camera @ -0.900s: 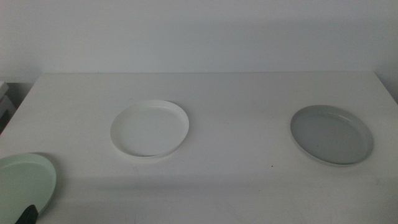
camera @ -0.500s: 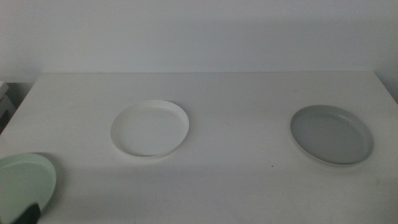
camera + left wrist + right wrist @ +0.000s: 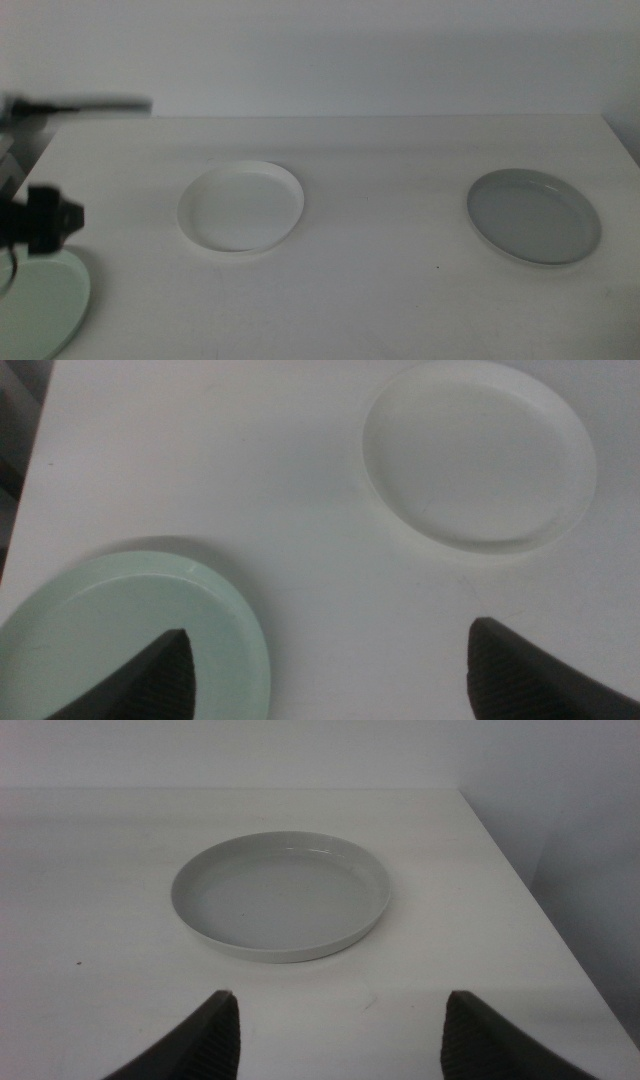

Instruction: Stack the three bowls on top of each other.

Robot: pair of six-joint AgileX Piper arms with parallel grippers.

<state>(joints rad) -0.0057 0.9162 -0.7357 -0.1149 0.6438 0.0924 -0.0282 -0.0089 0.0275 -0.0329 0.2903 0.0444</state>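
The white bowl [image 3: 241, 207] sits left of the table's middle. The grey bowl [image 3: 534, 216] sits at the right. The mint green bowl [image 3: 45, 300] lies at the near left corner, partly cut off by the picture's edge. My left arm [image 3: 42, 222] hangs dark and blurred just above the mint bowl. In the left wrist view my left gripper [image 3: 330, 690] is open wide and empty, one jaw over the mint bowl [image 3: 120, 630], with the white bowl [image 3: 480, 455] farther off. My right gripper [image 3: 335, 1040] is open and empty, short of the grey bowl [image 3: 282, 892].
The white table [image 3: 400, 290] ends at a pale wall at the back. Its right edge [image 3: 520, 880] runs close to the grey bowl. A blurred dark streak [image 3: 85, 103] crosses the far left corner.
My left arm has risen from the bottom left corner, where only a dark tip showed, and now hangs over the mint bowl. The three bowls have not moved.
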